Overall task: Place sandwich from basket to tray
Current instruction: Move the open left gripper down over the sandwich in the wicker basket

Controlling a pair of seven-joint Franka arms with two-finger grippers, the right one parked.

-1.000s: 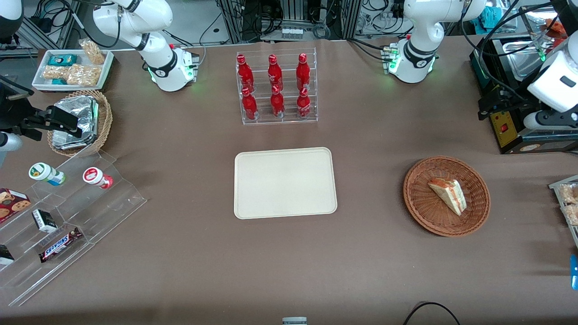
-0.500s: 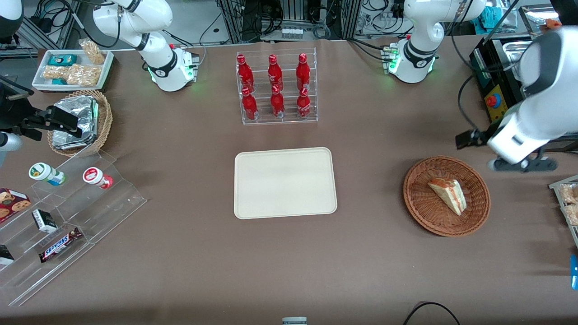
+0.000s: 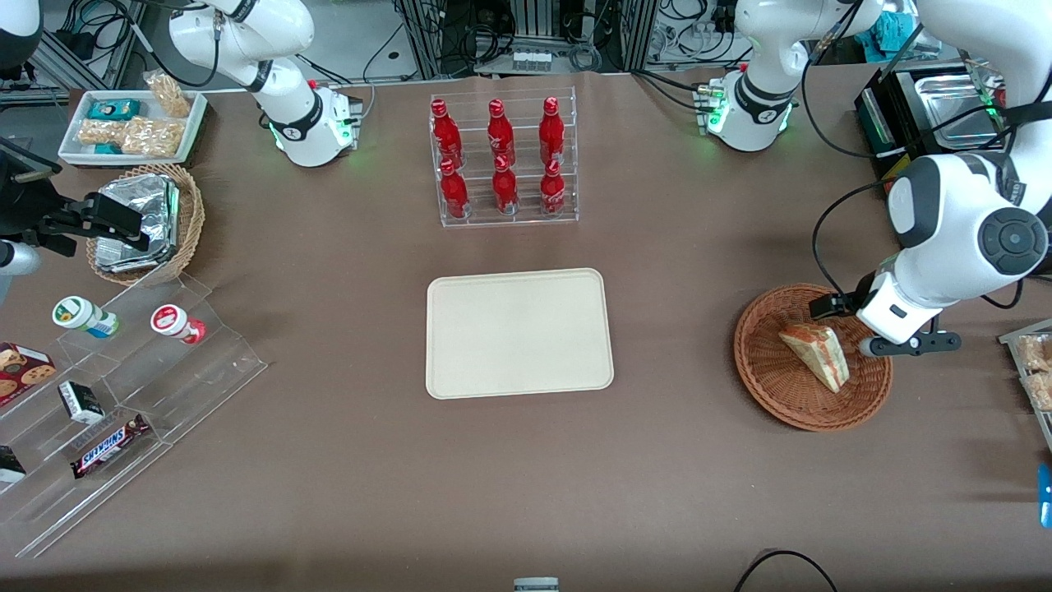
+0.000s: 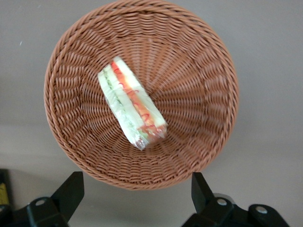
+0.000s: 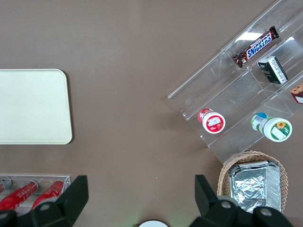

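Observation:
The sandwich (image 3: pixel 815 355) (image 4: pixel 131 104), a pale wedge with red-orange and green filling, lies in the reddish-brown wicker basket (image 3: pixel 772 395) (image 4: pixel 199 71) toward the working arm's end of the table. My left gripper (image 3: pixel 871 325) (image 4: pixel 136 189) hangs above the basket's rim on the side toward the working arm's end. It is open, its black fingers (image 4: pixel 71 189) spread wide with nothing between them and clear of the sandwich. The cream tray (image 3: pixel 519 332) (image 5: pixel 28 106) lies bare at the table's middle, beside the basket.
A clear rack of red bottles (image 3: pixel 503 160) stands farther from the camera than the tray. A stepped acrylic shelf with snacks (image 3: pixel 123 386), a paler foil-pack basket (image 3: pixel 148 222) and a white snack tray (image 3: pixel 131 123) sit toward the parked arm's end. A black machine (image 3: pixel 929 123) stands near the working arm.
The left arm has swung in from the table's working-arm end and lowered, bringing its gripper over the basket's rim. The sandwich and basket have not moved.

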